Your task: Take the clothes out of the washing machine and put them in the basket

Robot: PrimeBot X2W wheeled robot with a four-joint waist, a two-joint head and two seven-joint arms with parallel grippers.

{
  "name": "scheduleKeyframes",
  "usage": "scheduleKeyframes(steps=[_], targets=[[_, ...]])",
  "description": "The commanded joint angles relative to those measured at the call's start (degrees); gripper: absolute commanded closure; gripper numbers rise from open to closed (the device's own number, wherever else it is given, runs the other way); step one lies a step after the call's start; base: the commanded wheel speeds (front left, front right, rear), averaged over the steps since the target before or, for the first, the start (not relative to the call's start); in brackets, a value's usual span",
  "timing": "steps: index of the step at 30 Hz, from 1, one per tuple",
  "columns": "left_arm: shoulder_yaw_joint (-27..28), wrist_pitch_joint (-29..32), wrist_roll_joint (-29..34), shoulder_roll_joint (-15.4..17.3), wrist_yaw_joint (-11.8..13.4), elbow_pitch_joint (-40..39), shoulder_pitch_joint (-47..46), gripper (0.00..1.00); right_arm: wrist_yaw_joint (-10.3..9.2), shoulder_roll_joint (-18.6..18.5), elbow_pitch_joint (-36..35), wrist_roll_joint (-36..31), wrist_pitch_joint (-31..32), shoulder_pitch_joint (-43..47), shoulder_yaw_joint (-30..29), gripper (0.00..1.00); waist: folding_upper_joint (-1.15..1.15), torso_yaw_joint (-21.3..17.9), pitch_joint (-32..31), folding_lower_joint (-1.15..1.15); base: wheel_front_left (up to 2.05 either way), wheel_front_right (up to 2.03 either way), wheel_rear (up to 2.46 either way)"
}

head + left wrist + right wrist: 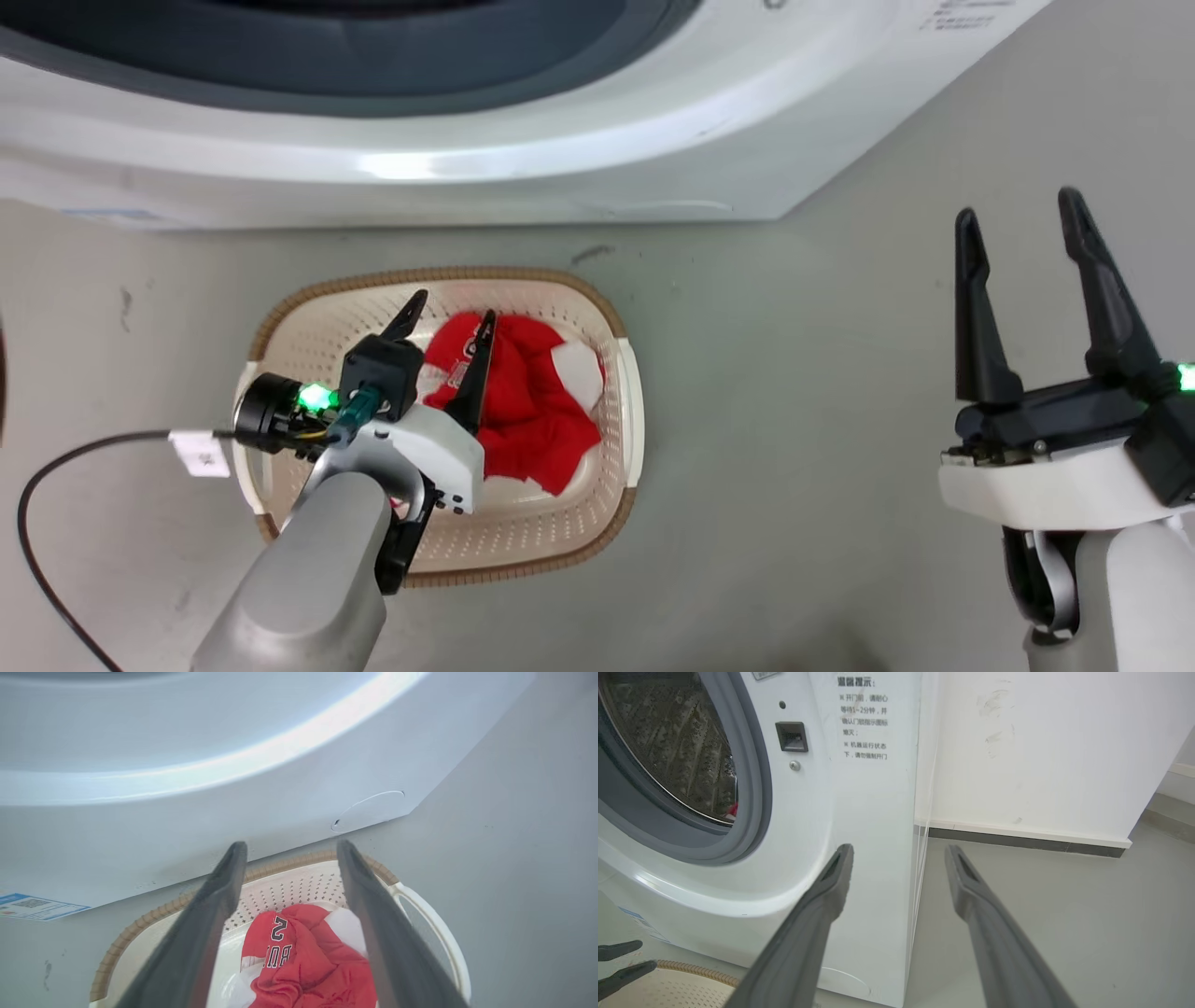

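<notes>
The cream basket (624, 392) with its brown rim stands on the floor just in front of the washing machine (523, 159). Red clothes (532, 411) with white patches lie crumpled in it, and one shows dark lettering and a "2" (278, 928). My left gripper (451, 315) hovers open over the basket, its fingers straddling the heap from above and holding nothing. Off to the right, over bare floor, my right gripper (1018, 210) is open and empty. In the right wrist view a small red patch (733, 810) shows at the lower edge of the steel drum (668, 742).
The machine's white front (187, 788) rises close behind the basket (280, 863). A black cable with a white tag (201, 453) trails from my left wrist across the grey floor. A white wall with a dark skirting (1017, 840) stands right of the machine.
</notes>
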Motion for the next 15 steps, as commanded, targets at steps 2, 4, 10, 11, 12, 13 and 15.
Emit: scheduleKeyframes(steps=[2,4,10,11,12,13,15], targets=[[3.13,-0.14,1.90,-0.72,0.70,-4.44,3.38,0.00,-0.04,0.02,0.61,0.32,-0.14,1.70,0.22,0.00,0.00,0.78,-5.17,0.00,0.00,0.00,0.00],[5.69,-0.14,3.07,-1.26,1.01,-7.53,5.56,0.00,-0.04,0.03,1.07,0.48,-0.14,2.57,0.53,0.00,0.00,0.67,-7.11,0.00,0.00,0.00,0.00],[14.59,-0.15,5.65,-3.69,2.79,-17.04,11.48,0.00,-0.04,0.03,1.99,0.74,-0.14,5.28,0.89,0.00,0.00,0.33,-12.48,0.00,0.00,0.00,0.00],[15.76,-0.15,6.20,-4.01,2.85,-18.36,12.33,0.00,-0.04,0.03,2.11,0.80,-0.14,5.79,0.98,0.00,0.00,0.24,-13.12,0.00,0.00,0.00,0.00],[17.02,-0.15,6.66,-4.44,2.79,-19.70,13.10,0.00,-0.04,0.03,2.25,0.84,-0.14,6.01,1.05,0.00,0.00,0.15,-13.90,0.00,0.00,0.00,0.00],[18.17,-0.15,7.16,-4.83,2.65,-20.87,13.78,0.00,-0.04,0.03,2.32,0.89,-0.14,6.30,1.14,0.00,0.00,0.07,-14.51,0.00,0.00,0.00,0.00],[19.99,-0.15,8.04,-5.57,2.24,-22.79,14.92,0.00,-0.04,0.04,2.53,0.96,-0.14,6.93,1.30,0.00,0.00,-0.10,-15.78,0.00,0.00,0.00,0.00]])
